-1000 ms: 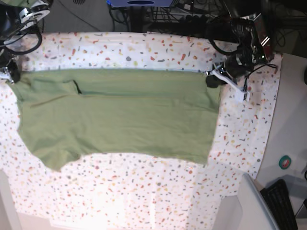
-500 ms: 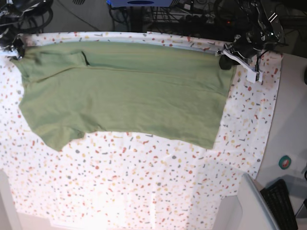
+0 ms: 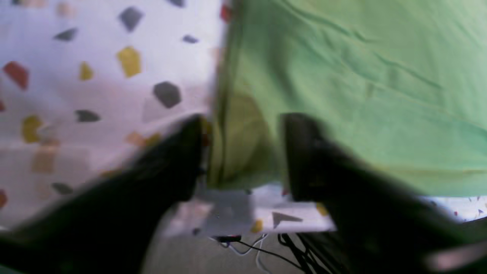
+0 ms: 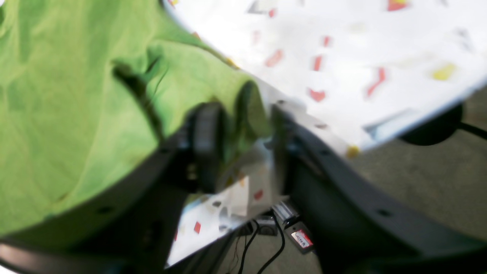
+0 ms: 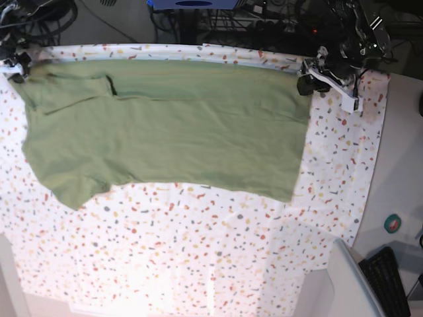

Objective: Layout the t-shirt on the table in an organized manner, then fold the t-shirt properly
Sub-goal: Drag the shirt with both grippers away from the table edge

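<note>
The olive-green t-shirt [image 5: 165, 125] lies spread flat over the far half of the table [image 5: 198, 251], one sleeve folded at its far left. My left gripper [image 5: 307, 82] is at the shirt's far right corner. In the left wrist view the left gripper [image 3: 241, 152] stands open, its fingers on either side of the t-shirt [image 3: 342, 76] corner with gaps showing. My right gripper [image 5: 14, 66] is at the far left corner. Up close the right gripper [image 4: 241, 125] is open too, with a bunched fold of the t-shirt [image 4: 76, 95] loose between its fingers.
A plain grey-white surface [image 5: 396, 165] borders the table on the right, with a small green round thing [image 5: 392, 223] and a black keyboard [image 5: 386, 281] on it. A grey box [image 5: 344, 284] stands at the near right. Cables hang beyond the far edge.
Both grippers carried the shirt's far edge toward the table's far side. Their jaws, shut on the corners before, have now come apart and the cloth has settled flat.
</note>
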Motion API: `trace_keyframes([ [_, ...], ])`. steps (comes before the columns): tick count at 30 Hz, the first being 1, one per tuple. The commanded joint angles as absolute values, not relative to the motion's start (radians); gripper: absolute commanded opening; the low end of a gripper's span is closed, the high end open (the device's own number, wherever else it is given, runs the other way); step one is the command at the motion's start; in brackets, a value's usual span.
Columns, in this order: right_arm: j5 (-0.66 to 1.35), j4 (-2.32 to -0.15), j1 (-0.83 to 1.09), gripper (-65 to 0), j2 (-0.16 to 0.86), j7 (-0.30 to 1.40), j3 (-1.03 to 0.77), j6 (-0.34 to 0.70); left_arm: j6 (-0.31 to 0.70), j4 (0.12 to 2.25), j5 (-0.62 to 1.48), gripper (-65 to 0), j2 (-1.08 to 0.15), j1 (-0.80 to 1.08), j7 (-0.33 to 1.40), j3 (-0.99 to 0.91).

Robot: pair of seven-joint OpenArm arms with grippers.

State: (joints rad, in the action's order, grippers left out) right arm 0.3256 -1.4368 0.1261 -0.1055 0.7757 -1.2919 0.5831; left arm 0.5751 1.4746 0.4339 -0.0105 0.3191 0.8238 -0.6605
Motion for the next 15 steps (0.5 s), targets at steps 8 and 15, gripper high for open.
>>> trace_keyframes([
  [8,0.341,-1.483,0.130,-41.6,-0.099,0.805,-1.353,0.585,0.578,1.518,0.447,-13.3,-0.021,0.306,0.809,-0.788],
  [15,0.335,-1.570,0.065,-41.3,-0.053,0.762,-1.303,0.585,0.578,1.652,0.447,-18.9,-0.022,0.300,0.811,-0.814],
])
